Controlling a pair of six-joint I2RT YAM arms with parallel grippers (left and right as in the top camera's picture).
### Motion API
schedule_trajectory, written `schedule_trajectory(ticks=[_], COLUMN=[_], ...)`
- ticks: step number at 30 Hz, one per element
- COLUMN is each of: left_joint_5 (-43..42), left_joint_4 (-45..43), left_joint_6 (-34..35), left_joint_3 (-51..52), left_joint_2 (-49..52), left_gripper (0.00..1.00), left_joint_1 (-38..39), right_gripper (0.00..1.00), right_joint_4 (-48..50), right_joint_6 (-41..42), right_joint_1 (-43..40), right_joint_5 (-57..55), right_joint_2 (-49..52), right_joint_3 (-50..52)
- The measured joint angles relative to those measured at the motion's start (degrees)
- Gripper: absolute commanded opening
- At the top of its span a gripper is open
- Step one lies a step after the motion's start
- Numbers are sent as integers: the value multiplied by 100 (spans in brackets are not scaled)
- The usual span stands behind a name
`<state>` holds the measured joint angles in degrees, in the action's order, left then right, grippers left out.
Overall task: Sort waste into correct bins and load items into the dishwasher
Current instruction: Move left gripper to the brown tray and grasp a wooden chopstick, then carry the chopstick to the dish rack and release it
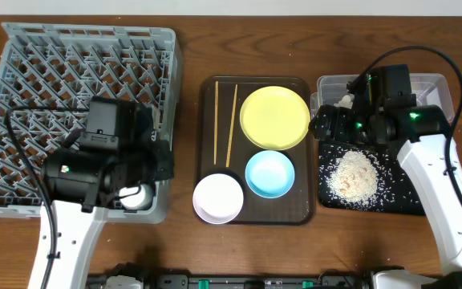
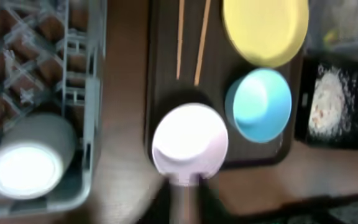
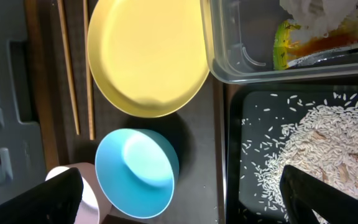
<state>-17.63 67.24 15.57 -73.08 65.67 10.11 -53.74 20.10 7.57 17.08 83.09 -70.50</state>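
Nearest the robot, the pinkish-white round bowl [image 1: 218,197] sits at the 7 o'clock corner of the brown rectangular serving tray [image 1: 299,210]. I judge it the likeliest next load for the large grey plastic lattice dish rack [image 1: 30,64]. It lies close by at roughly 3 o'clock from the left gripper [image 2: 185,200], while the right gripper [image 3: 182,186] is well apart from it, at about its 2 o'clock, so the left arm is the nearer. That arm is folded over the rack's near right corner, where the white cup [image 1: 137,195] already rests. The left wrist view is too blurred to tell how far the left gripper is open or whether it holds anything. Just beyond the pinkish-white round bowl, at its 2 o'clock, is the light blue round bowl [image 1: 269,173], then the round yellow plate [image 1: 274,117]. The pair of thin wooden chopsticks [image 1: 216,120] lies along the tray's left side, long axis running 6 to 12 o'clock. The right gripper hangs spread wide and empty above the border between the serving tray and the flat black rectangular tray [image 1: 403,201], which carries the heap of white rice-like scraps [image 1: 353,175]. Farthest, the clear plastic rectangular tub [image 1: 431,79] holds the crumpled white tissue [image 3: 309,11] and the green-and-orange snack wrapper [image 3: 319,45].
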Motion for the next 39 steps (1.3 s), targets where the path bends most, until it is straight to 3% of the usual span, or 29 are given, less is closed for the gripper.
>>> schedule_trajectory(ticks=[3, 7, 18, 24, 31, 39], left_joint_5=[223, 415, 780, 1209, 1427, 1502], left_joint_4=[-393, -1217, -2573, -3012, -3436, -3729], left_joint_6=[-44, -160, -411, -549, -643, -651], left_joint_3=[0, 0, -2, -2, -2, -2], left_joint_2=[26, 345, 2542, 3311, 4151, 4754], left_gripper=[58, 66, 65, 58, 57, 39], left_joint_1=[144, 400, 1069, 1298, 1294, 1294], right_gripper=[99, 99, 99, 99, 99, 99], right_joint_4=[2, 2, 2, 4, 4, 2], right_joint_6=[0, 0, 0, -2, 0, -2], right_joint_1=[0, 0, 0, 0, 0, 0], right_joint_5=[-2, 0, -2, -2, -2, -2], right_joint_2=[0, 0, 0, 0, 0, 0], right_joint_3=[0, 0, 0, 0, 0, 0])
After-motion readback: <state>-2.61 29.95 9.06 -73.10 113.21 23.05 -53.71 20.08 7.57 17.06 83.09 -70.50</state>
